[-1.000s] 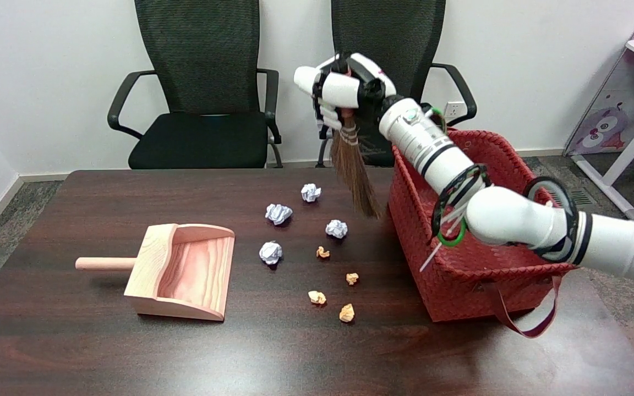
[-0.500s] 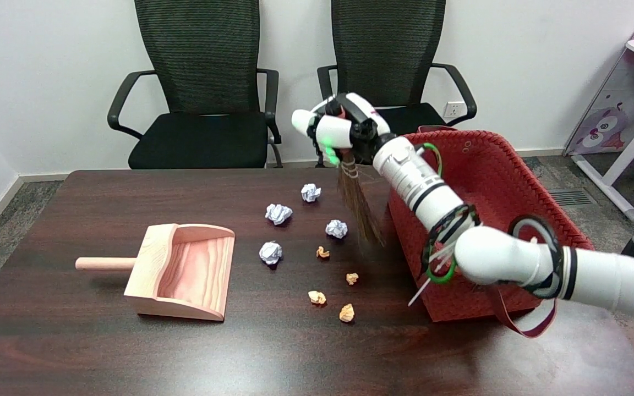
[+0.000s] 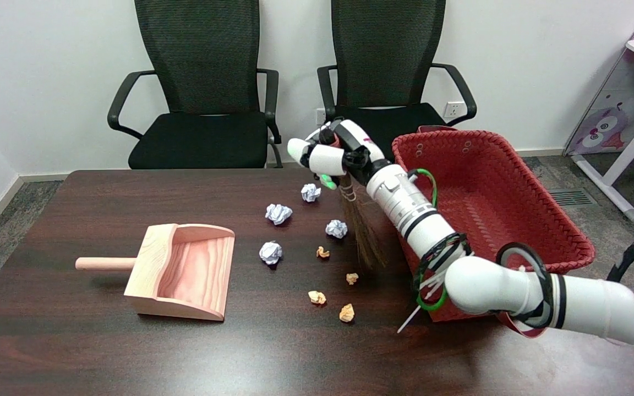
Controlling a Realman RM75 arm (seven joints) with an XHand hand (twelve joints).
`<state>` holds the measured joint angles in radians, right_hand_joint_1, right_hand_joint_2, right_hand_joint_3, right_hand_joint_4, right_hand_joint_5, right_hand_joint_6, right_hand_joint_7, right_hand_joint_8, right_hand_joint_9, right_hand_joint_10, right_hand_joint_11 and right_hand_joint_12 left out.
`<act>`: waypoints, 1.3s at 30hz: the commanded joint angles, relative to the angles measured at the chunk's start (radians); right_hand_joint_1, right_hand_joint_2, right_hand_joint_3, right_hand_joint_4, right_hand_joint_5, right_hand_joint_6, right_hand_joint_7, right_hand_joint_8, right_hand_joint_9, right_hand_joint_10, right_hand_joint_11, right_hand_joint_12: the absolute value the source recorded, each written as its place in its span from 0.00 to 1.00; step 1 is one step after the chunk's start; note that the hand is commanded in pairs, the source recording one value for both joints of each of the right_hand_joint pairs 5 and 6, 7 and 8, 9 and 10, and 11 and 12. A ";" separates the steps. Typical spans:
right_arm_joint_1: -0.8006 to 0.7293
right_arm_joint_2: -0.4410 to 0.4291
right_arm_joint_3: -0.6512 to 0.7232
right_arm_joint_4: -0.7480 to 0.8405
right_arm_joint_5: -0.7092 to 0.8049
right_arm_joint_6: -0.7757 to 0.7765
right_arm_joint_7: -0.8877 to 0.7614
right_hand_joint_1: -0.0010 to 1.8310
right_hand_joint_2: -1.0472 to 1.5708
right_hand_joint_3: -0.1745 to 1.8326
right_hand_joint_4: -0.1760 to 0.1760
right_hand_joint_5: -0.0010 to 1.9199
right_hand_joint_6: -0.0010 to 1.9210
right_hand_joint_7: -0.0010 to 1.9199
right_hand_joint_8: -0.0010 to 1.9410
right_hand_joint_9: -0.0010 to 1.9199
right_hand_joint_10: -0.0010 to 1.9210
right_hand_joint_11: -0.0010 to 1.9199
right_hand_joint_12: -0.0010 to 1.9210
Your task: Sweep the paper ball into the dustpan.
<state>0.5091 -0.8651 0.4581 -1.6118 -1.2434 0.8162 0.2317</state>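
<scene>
In the head view, the right hand (image 3: 331, 157) was clenched around the handle of a small brown broom (image 3: 364, 231), whose bristles hung down and slanted toward the red basket (image 3: 515, 220). Over the last second the hand had come down from high in front of the far chair (image 3: 386, 60) to just above the table's far edge, and the bristle tips had dropped with it; they now looked to be at or very near the dark wooden table (image 3: 75, 341), just beside the basket's near left corner. Whether they actually touched the wood could not be told.

The paper balls had not moved. Four white ones lay in a loose cluster left of the broom: the closest (image 3: 337, 228) just beside the bristles, one farther back (image 3: 310, 192), one to its left (image 3: 278, 213), and one nearest the dustpan (image 3: 271, 252). Small orange scraps (image 3: 317, 297) were scattered nearer the camera. The wooden dustpan (image 3: 185, 272) sat well to the left, its open mouth facing right toward the balls, its handle pointing left, with nothing in it.

So the lowering appeared finished or nearly so, and the sweeping itself had not begun. The broom stood on the right side of the balls, opposite the dustpan, which seemed the right place to start a leftward stroke; the closest white ball would likely be met first.
</scene>
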 commanded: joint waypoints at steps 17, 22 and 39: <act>-0.014 -0.302 0.007 0.285 -0.162 -0.069 0.121 0.57 1.00 0.58 0.66 1.00 1.00 1.00 0.99 1.00 1.00 1.00 1.00; 0.007 -0.341 0.007 0.325 -0.188 -0.082 0.201 0.57 1.00 0.58 0.65 1.00 1.00 1.00 0.99 1.00 1.00 1.00 1.00; 0.056 -0.408 0.001 0.357 -0.192 -0.083 0.388 0.56 1.00 0.60 0.63 1.00 1.00 1.00 0.99 1.00 1.00 1.00 1.00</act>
<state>0.5326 -1.1934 0.4628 -1.3104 -1.4053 0.7419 0.4428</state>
